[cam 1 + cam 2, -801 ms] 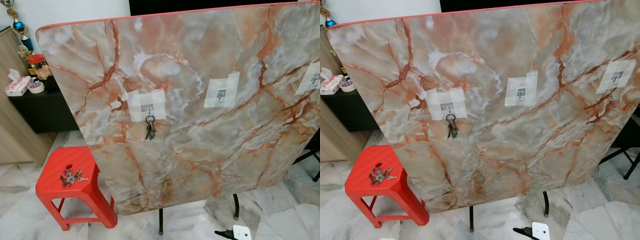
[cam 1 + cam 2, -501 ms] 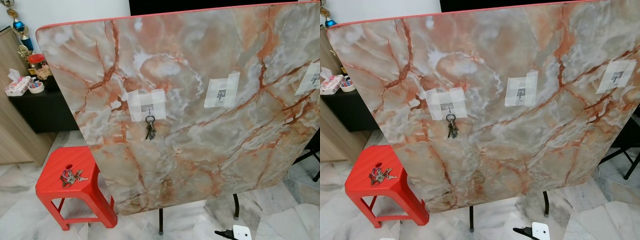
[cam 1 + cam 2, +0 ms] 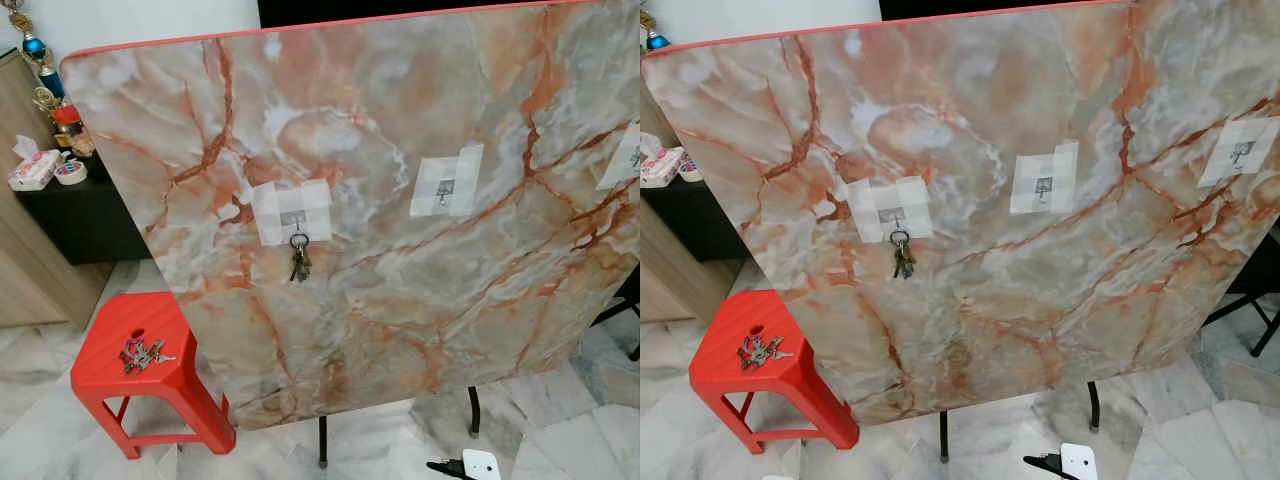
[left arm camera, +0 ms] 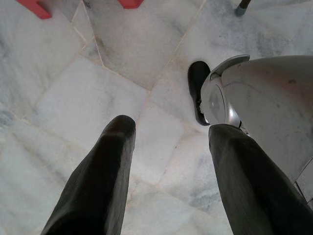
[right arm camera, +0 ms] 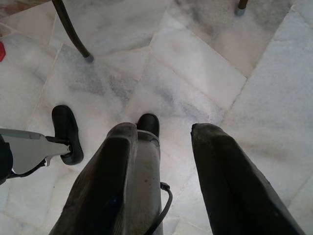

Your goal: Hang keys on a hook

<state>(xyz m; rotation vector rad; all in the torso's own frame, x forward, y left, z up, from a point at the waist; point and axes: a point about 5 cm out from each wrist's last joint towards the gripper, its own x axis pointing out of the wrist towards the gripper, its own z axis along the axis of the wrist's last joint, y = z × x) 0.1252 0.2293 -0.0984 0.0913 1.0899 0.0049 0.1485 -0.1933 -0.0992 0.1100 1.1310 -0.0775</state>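
Note:
A marble-patterned tabletop (image 3: 400,300) stands upright before me with three taped-on hooks. One bunch of keys (image 3: 298,260) hangs from the left hook (image 3: 293,218). The middle hook (image 3: 445,186) and the right hook (image 3: 632,157) are bare. A second bunch of keys (image 3: 143,353) lies on a red plastic stool (image 3: 110,385) at the lower left. My left gripper (image 4: 171,129) hangs open over the floor, holding nothing. My right gripper (image 5: 164,129) is also open and hangs above the tiles, beside my own feet.
A black cabinet (image 3: 90,215) at the far left carries trophies (image 3: 38,60) and a tissue box (image 3: 35,170). Thin black table legs (image 3: 320,445) reach the marble floor. A white and black part of my own body shows at the lower right.
The whole picture has shifted a little, so the camera has moved. The hanging keys, the keys on the stool and the hooks stay where they were.

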